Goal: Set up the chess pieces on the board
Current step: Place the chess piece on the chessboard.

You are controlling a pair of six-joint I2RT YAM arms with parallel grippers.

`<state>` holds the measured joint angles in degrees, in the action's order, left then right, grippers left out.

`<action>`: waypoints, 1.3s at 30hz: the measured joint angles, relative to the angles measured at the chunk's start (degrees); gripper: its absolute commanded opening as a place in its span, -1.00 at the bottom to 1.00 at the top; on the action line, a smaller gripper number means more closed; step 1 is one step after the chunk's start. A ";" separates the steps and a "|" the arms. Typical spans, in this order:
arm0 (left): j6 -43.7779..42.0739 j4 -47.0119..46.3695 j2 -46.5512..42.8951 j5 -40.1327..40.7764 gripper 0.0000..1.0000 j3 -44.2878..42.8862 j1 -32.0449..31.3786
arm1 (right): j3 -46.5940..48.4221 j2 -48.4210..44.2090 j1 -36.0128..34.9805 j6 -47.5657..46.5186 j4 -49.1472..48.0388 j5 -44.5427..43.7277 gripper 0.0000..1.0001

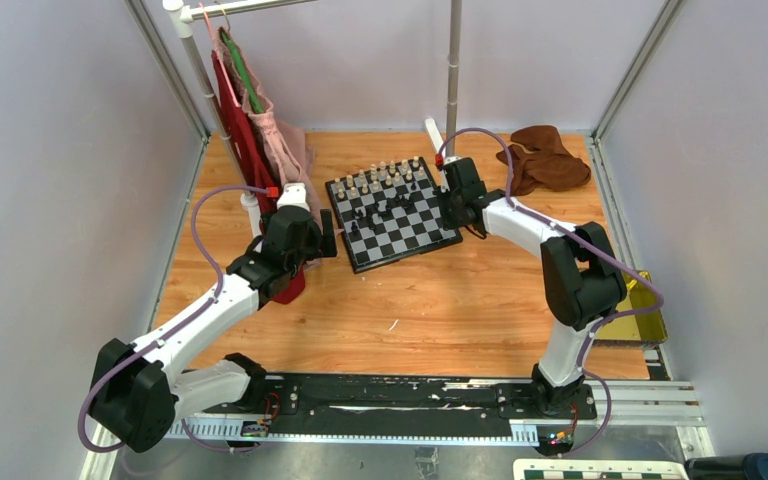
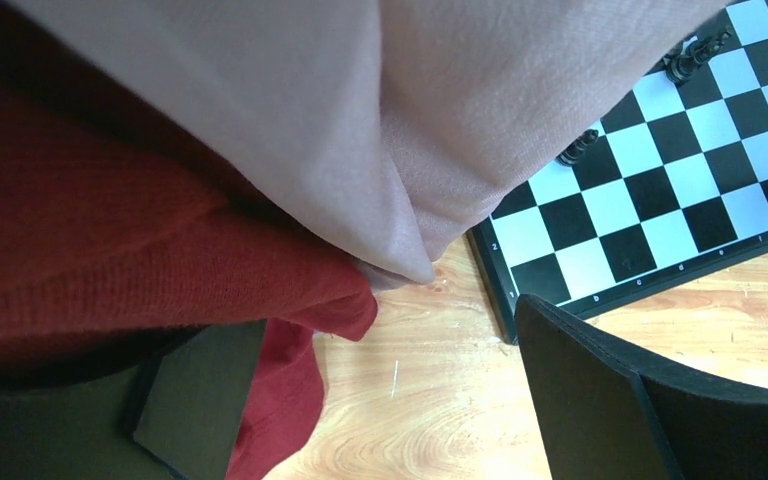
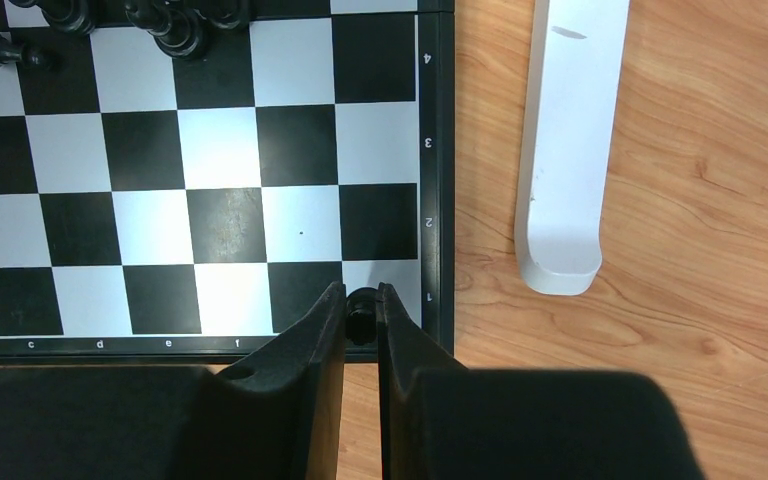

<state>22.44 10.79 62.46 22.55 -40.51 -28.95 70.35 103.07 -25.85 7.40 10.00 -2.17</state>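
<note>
Wooden tabletop holds the board, right claw pinching a black chess piece, left claw wide.

- Table: light wood-grain top, walled on three sides.
- Board: lies flat on the wood past centre, turned at an angle to the table's edges.
- Brown cloth: crumpled in the far right corner.
- White rack foot: flat on the wood, just beside the board's right edge, not touching it.
- Red garment: its lower end drapes onto the wood left of the board.
- Black mounting plate: runs along the near edge.
</note>
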 measured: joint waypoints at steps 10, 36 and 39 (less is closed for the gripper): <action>-0.81 0.00 0.00 0.02 1.00 0.09 0.00 | 0.00 0.68 0.00 0.50 -0.17 -0.09 -0.91; -1.25 -0.02 1.44 0.00 1.00 0.09 0.39 | -0.59 2.23 0.52 0.59 -1.44 -0.44 -0.55; -1.22 0.00 1.68 -0.02 1.00 0.09 0.39 | -0.59 2.23 0.52 0.57 -1.40 -0.44 -0.49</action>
<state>21.21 10.79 64.14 22.52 -40.42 -28.56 69.76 105.30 -25.32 7.97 8.60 -2.61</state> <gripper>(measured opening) 0.997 0.233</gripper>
